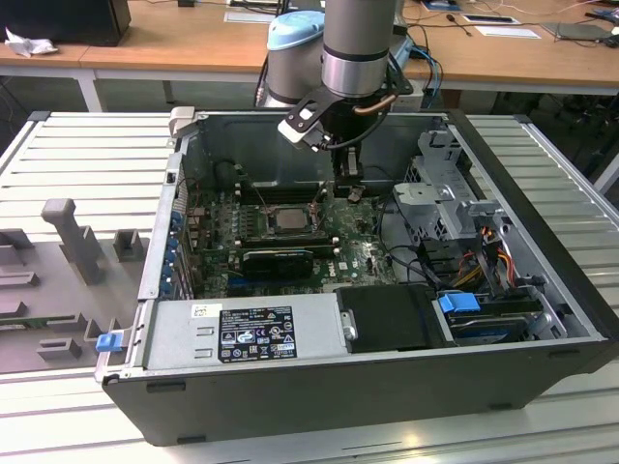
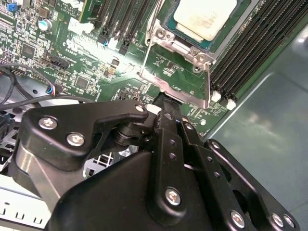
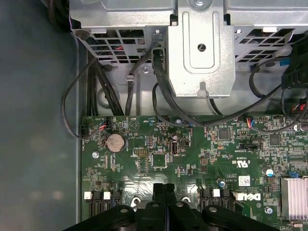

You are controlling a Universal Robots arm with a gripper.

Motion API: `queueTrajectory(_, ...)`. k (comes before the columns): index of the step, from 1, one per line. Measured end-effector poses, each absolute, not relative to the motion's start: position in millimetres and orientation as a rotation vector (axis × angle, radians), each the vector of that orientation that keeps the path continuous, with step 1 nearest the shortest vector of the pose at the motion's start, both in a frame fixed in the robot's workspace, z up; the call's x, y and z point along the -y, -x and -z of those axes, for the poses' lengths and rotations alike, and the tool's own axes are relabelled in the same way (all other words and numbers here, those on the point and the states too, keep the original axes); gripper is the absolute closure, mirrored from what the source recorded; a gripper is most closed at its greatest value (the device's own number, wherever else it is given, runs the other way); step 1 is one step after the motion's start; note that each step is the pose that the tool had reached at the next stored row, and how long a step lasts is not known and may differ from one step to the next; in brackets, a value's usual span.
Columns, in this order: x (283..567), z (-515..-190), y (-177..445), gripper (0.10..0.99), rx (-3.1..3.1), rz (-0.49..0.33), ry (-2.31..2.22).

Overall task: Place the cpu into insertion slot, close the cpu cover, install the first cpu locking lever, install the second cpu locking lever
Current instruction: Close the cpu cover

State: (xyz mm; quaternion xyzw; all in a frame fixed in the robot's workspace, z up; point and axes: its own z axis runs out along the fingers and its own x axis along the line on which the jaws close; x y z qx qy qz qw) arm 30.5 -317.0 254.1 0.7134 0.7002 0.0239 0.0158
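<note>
The cpu (image 1: 288,218) lies flat in the insertion slot (image 2: 165,20) on the green motherboard (image 3: 192,159), its pale metal top (image 2: 204,17) uncovered. The cpu cover (image 2: 208,83), a thin grey frame, appears swung away from the slot on its hinge and reaches toward the gripper. My gripper (image 2: 166,102) is shut with nothing between its fingers, and its tip is at the cover's free edge. In the exterior view the gripper (image 1: 350,188) hangs to the right of the cpu. The first wrist view shows the black fingers (image 3: 159,192) pressed together just above the board. A thin wire lever (image 2: 148,48) runs beside the slot.
Black memory slots (image 2: 250,43) flank the slot. A grey drive cage (image 3: 199,48) with dark cables (image 3: 161,91) under it sits past the board's edge. The power supply (image 1: 242,333) fills the case's near side. A finned heatsink (image 3: 293,192) stands on the board.
</note>
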Motion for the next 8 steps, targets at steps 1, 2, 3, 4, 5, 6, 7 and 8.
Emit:
queueTrajectory(1, 317, -254, -30, 0.98, -2.178, -0.075, -2.219)
queueTrajectory(2, 317, -254, -29, 0.98, -2.178, -0.074, -2.219)
queueTrajectory(3, 317, -254, -27, 0.98, -2.178, -0.074, -2.219)
queueTrajectory(4, 317, -254, -25, 0.98, -2.178, -0.074, -2.219)
queueTrajectory(5, 317, -254, -23, 0.98, -2.178, -0.074, -2.219)
queueTrajectory(6, 317, -254, -20, 0.98, -2.178, -0.074, -2.219)
queueTrajectory(7, 317, -254, -18, 0.98, -2.178, -0.075, -2.219)
queueTrajectory(8, 317, -254, -17, 0.98, -2.178, -0.075, -2.219)
